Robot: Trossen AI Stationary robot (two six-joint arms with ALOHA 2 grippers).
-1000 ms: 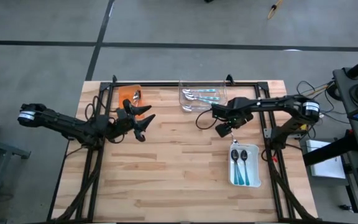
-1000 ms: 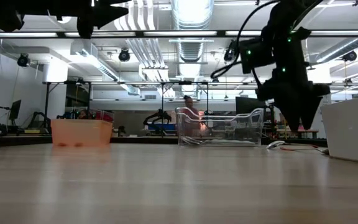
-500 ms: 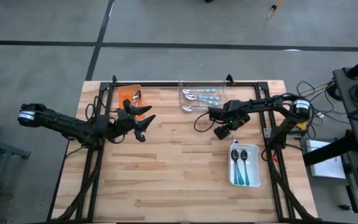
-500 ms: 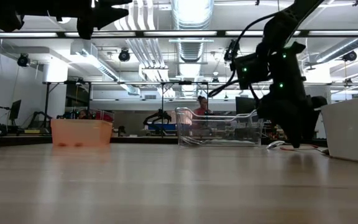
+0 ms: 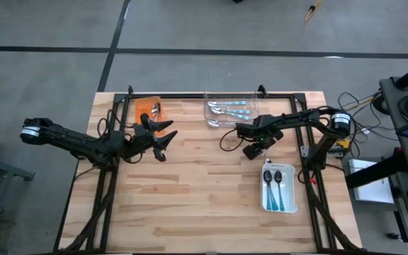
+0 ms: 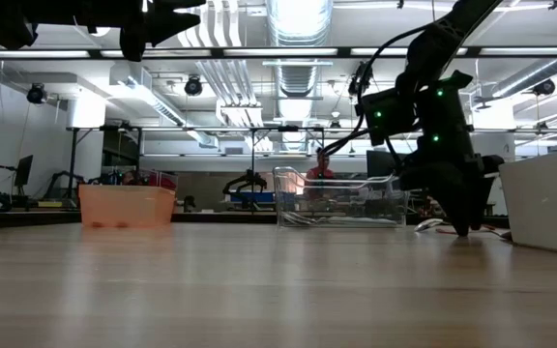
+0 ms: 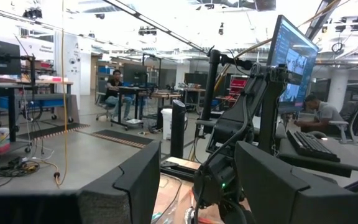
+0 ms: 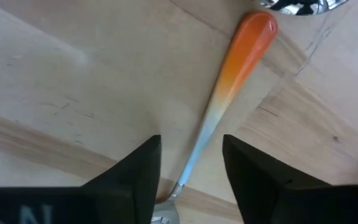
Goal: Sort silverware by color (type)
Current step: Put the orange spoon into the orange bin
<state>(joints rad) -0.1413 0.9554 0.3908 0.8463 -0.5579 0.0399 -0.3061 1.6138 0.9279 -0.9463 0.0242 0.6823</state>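
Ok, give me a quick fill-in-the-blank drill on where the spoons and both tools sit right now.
1. The white rectangular tray at the table's right side holds ____ metal spoons with teal handles.
2. The right tool straddles a spoon lying on the wooden table whose handle fades from pale blue to ____.
3. The right tool's jaws stand ____.
4. The left tool hovers closest to the ____ tray.

Missing words: two; orange; open; orange

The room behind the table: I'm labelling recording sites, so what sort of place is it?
Probably an open robotics lab or workshop: a monitor on a stand, a person at a keyboard, exposed ceiling ducts.
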